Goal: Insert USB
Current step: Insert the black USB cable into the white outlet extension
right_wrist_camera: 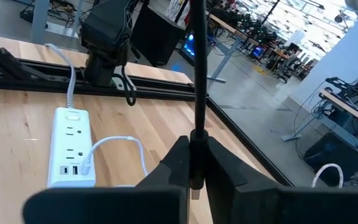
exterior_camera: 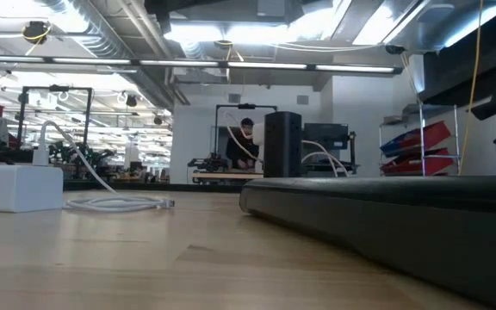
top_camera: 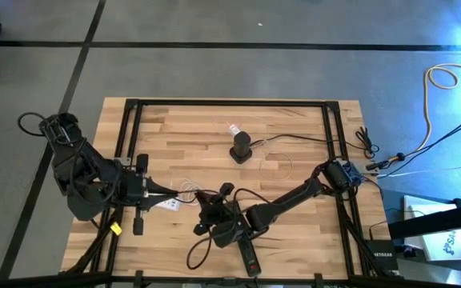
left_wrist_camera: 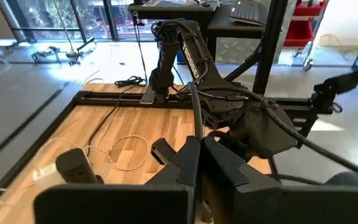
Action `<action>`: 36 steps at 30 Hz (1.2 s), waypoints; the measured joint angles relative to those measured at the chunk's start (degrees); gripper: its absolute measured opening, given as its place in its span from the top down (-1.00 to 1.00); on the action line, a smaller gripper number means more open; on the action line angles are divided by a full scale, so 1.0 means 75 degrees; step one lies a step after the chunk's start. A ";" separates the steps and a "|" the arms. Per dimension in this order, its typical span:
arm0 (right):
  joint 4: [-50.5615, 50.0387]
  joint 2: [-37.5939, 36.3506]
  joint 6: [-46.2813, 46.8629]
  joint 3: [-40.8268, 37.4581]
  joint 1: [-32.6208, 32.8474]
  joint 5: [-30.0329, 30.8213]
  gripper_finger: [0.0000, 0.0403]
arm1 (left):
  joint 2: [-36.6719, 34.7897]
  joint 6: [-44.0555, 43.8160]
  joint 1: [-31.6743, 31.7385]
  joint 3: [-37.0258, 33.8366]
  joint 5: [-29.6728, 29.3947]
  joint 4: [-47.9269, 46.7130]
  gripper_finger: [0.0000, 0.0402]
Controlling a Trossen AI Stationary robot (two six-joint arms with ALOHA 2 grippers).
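Pale wood-plank table (top_camera: 294,128), boxy white power strip (right_wrist_camera: 70,149), both dark pincers pressed together, right pincer (right_wrist_camera: 194,168) pinching thin black cable (right_wrist_camera: 197,68).

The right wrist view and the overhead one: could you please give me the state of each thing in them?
right gripper: shut on black cable.
left gripper: shut, empty, near power strip.
power strip: flat on table; white cable plugged into it.

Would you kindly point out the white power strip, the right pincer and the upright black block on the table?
white power strip (right_wrist_camera: 72,149): right wrist view, its top face between the outlets.
right pincer (right_wrist_camera: 194,163): right wrist view, between its fingertips.
upright black block (top_camera: 241,147): high view, its top.
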 joint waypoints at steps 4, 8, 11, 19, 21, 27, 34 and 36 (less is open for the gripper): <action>0.0005 0.0000 0.0000 0.0000 0.0034 0.0038 0.97 | -0.0006 0.0354 0.0088 0.0000 0.0748 -0.0487 0.86; 0.0082 -0.0006 0.0096 0.0000 0.0034 -0.0283 0.98 | -0.0007 0.0368 0.0228 0.0000 0.1315 -0.1394 0.48; 0.0392 -0.0009 0.0127 0.0000 0.0033 -0.0658 0.98 | -0.0006 0.0629 0.0199 0.0000 0.1363 -0.2359 0.09; 0.1231 -0.0012 0.1099 0.0000 -0.0096 -0.1248 0.96 | -0.0006 -0.0830 0.0096 -0.0068 0.2496 -0.6500 -0.59; 0.1392 -0.0020 0.1478 0.0000 -0.0193 -0.1398 0.93 | -0.0022 -0.1498 0.0116 -0.0250 0.2810 -0.6640 -0.60; 0.1469 0.0123 0.2095 0.0003 -0.0680 -0.4684 0.96 | -0.0001 -0.1971 -0.0190 -0.1465 0.3471 -0.5306 -0.61; 0.1654 0.0652 0.1891 -0.0006 -0.1131 -0.5609 0.96 | 0.0023 -0.3546 -0.0676 -0.3456 0.2321 -0.3896 -0.60; 0.1799 0.0808 0.1633 0.0009 -0.1246 -0.5874 0.96 | 0.0023 -0.4200 -0.0672 -0.3913 0.2257 -0.3841 -0.60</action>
